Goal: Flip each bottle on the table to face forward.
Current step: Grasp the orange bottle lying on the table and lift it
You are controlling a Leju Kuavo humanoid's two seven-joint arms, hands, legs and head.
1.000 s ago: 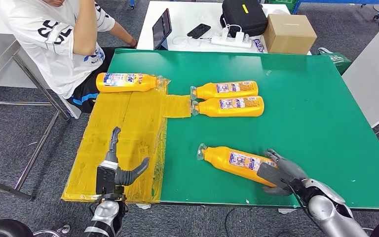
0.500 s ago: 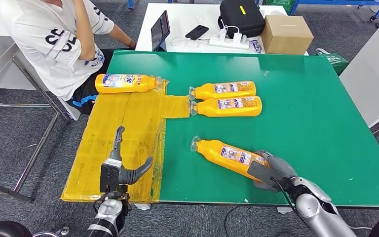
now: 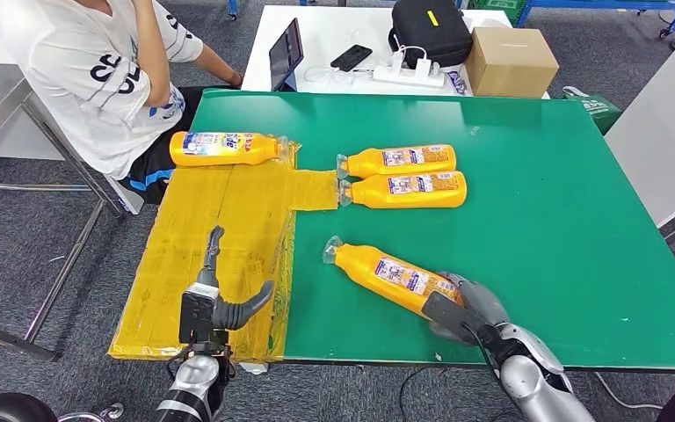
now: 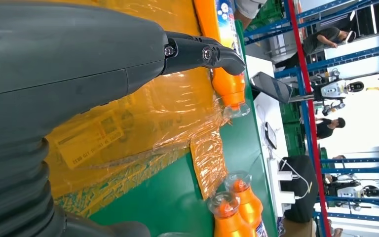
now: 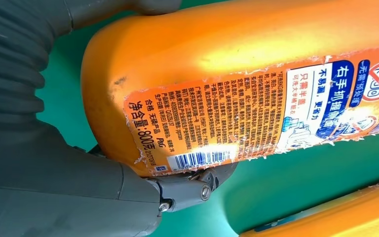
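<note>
Now bottle (image 3: 387,275) base inside right hand (image 3: 462,309)

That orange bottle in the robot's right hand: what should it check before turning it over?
1. Right hand grips the near bottle at its base: ok.
2. Bottle's label side showing is the barcode side: not ok, needs flipping.
3. Green table around it free for rolling: ok.
4. Left hand out of the way, above the yellow sheet: ok.
5. Grip firm enough: cannot tell.
</note>
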